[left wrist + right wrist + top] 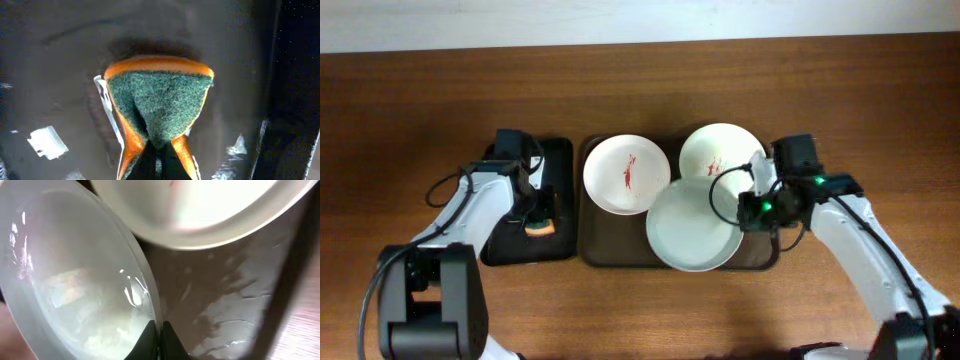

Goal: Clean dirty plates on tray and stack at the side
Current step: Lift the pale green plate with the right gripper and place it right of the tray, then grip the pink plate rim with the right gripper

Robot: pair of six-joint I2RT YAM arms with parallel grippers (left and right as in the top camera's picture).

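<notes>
Two white plates sit on the brown tray (592, 252), and a third is held above it. The left plate (626, 174) and the back right plate (718, 152) carry red smears. The front plate (692, 225) looks clean and is tilted. My right gripper (748, 207) is shut on its right rim; in the right wrist view the fingers (160, 332) pinch the rim of that plate (65, 295) below the back plate (200, 215). My left gripper (538, 222) is shut on an orange sponge with a green scrub face (159, 102) over the black tray (558, 160).
The black tray lies left of the brown tray on the wooden table (410, 120). Cables run along both arms. Bare wood lies right of the brown tray and along the front edge.
</notes>
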